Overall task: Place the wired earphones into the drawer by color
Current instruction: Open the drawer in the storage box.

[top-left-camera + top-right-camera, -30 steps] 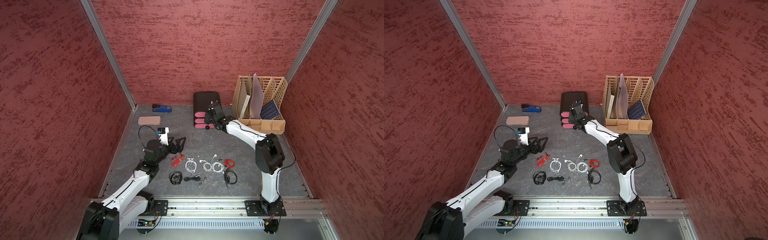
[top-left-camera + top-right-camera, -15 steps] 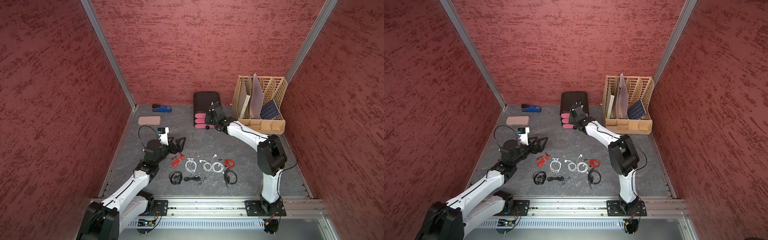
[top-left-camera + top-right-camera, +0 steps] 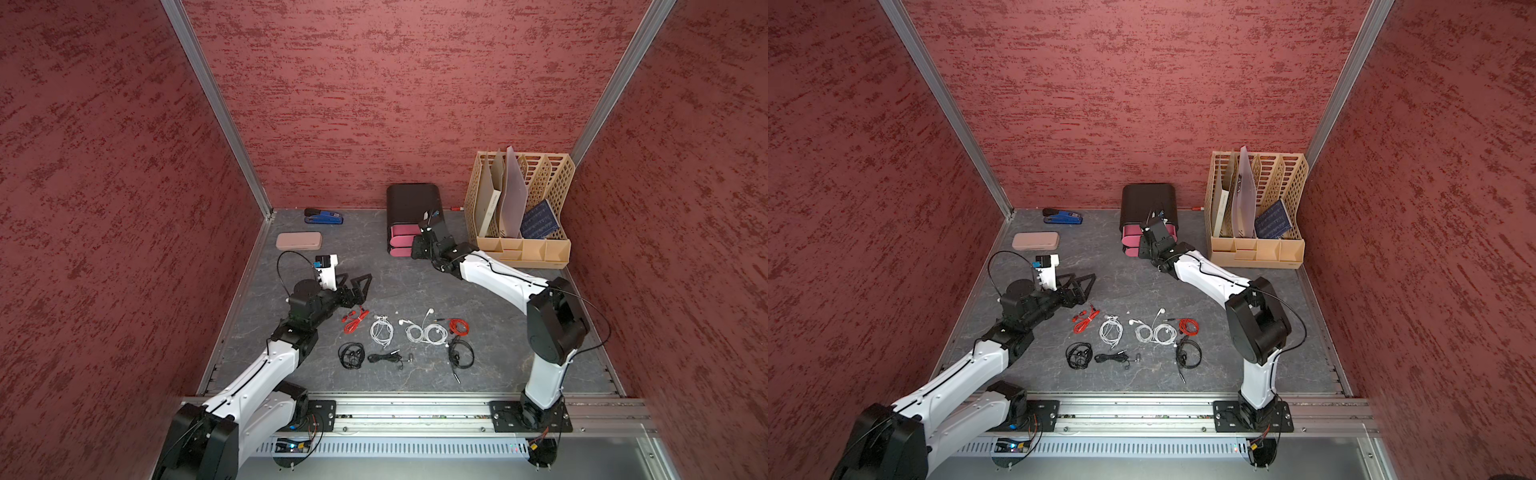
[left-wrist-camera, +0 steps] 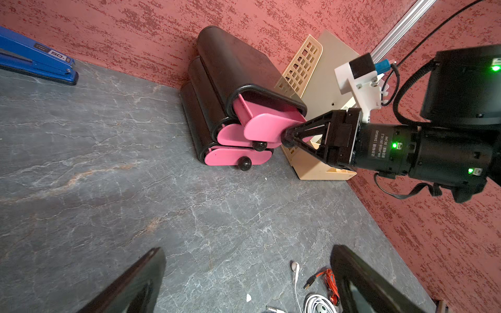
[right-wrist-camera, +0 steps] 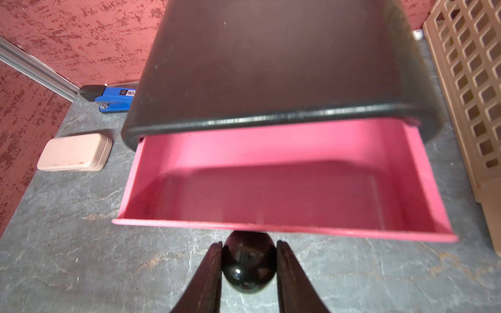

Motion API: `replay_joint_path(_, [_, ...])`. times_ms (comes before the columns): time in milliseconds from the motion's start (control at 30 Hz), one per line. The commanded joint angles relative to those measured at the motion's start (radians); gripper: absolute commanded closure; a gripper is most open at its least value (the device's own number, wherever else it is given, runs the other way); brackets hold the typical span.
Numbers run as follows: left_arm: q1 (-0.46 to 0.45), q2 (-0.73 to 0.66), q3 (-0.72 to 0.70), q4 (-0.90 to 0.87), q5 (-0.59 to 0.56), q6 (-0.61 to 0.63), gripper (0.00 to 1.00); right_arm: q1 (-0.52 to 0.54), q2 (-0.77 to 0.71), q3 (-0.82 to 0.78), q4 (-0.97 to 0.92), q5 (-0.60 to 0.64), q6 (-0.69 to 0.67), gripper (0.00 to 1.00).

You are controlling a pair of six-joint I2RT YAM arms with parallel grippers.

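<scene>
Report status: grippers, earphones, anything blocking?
Right gripper shut on top drawer's knob; drawer partway out. Left gripper open, empty. Eight earphones on table. Nothing blocking.

The white-and-black right arm [image 3: 498,277] has drawn back toward the metal front rail [image 3: 415,409], and its bulky black elbow joint [image 3: 555,324] now sits nearer that rail in both top views. The right gripper [image 5: 249,245], clamped on the round glossy black knob [image 5: 248,268], has come back with it. The top pink plastic drawer [image 5: 271,151] stands further out of the rounded black cabinet [image 3: 409,199].
</scene>
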Motion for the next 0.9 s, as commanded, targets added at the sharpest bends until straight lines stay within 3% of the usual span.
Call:
replay_joint_path(0, [-0.007,-0.011,-0.017,0.026,-0.009,0.01,0.0,0.017,-0.057,-0.04,-0.022,0.035,0.017,0.71])
replay_joint_path(400, [-0.008,-0.011,-0.018,0.029,-0.01,0.01,0.0,0.057,-0.123,-0.122,-0.04,0.057,0.045,0.7])
replay_joint_path(867, [-0.009,-0.01,-0.02,0.029,-0.015,0.01,0.0,0.057,-0.12,-0.136,-0.044,0.067,0.047,0.52])
